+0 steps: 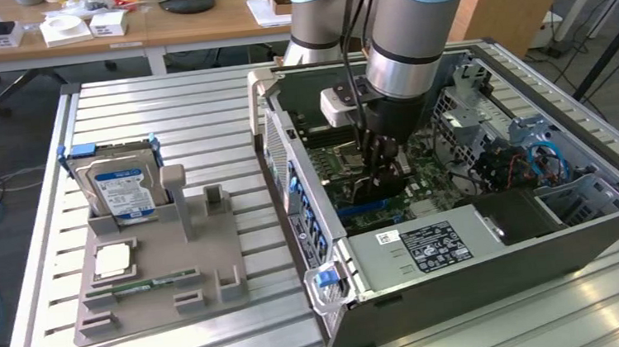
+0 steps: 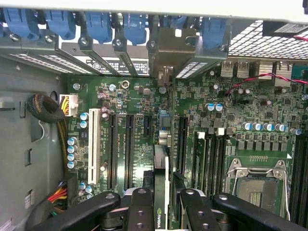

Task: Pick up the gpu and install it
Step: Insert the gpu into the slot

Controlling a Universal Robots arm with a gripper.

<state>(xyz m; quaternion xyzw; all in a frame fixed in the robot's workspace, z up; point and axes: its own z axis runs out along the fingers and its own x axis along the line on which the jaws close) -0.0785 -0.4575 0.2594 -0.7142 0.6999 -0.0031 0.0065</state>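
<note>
Exterior view overlooks the computer case (image 1: 496, 291); wrist view, behind the hand (image 2: 166, 195), closely faces its motherboard (image 2: 202, 110).

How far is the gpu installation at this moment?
Done: the gpu is picked up and is inside the computer case. In hand: the gripper clamps it edge-on over the motherboard. Left: seating it; it looks not yet pressed into an expansion slot.

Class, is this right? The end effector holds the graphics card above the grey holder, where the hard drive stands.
No. The end effector holds the graphics card inside the computer case, as the exterior view shows; the hard drive does stand in the grey holder.
</note>
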